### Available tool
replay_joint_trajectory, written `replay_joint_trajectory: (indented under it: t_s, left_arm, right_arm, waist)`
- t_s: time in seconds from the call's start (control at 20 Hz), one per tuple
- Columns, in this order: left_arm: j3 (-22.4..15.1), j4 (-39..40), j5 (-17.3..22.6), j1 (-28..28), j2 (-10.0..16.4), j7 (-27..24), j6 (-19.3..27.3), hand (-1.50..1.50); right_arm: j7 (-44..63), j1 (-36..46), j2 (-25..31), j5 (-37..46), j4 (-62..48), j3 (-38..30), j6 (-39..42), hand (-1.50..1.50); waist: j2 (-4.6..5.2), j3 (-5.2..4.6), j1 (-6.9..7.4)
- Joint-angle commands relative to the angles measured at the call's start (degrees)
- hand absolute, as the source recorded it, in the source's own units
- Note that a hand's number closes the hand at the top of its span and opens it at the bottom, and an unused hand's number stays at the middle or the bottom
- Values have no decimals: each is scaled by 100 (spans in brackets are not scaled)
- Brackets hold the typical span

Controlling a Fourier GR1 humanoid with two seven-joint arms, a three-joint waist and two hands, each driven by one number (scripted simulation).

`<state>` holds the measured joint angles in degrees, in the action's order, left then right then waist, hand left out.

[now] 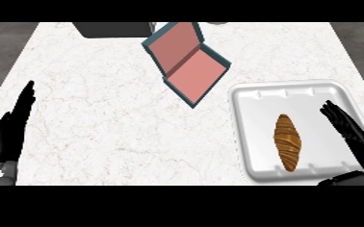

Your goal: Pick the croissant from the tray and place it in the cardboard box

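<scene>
Golden-brown croissant lies lengthwise in the white tray, just beside the right hand, whose straight fingers hold nothing; better to close them across its narrow middle. At the left edge the left hand rests open-fingered, and the counter leaves room toward the open cardboard box, past the tray's rim.

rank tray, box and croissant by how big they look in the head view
1. tray: largest
2. box: lying open, clearly smaller than the tray, though it sits farther from the camera
3. croissant: smallest, lying in the tray
</scene>
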<state>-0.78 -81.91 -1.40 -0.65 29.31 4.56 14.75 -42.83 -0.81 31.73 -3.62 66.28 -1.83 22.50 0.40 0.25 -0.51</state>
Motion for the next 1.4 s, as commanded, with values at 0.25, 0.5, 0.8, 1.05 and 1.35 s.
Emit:
replay_joint_trajectory:
  t_s: [0.25,0.5,0.8,1.05,1.35]
  left_arm:
    - [11,509,-141,-472,-70,-85,-99,0]
    - [33,311,-165,-562,33,275,-232,0]
    - [96,566,-252,-301,-235,-221,-98,0]
    - [93,421,-444,-414,-330,-32,-146,0]
    - [310,568,-542,-262,-460,-254,-284,0]
  right_arm:
    - [-1194,714,1072,1758,-1082,338,-769,-150]
    - [-683,957,1270,2547,-853,971,-846,-150]
    - [38,1488,1248,3437,-1067,1572,-687,-150]
    - [376,1964,1264,3623,-1028,1552,155,-150]
    - [1188,1829,807,4139,-398,1536,82,-150]
  waist:
    - [4,-18,124]
    - [-38,-24,119]
    - [-33,-26,138]
    - [-39,-24,105]
    - [-47,-27,59]
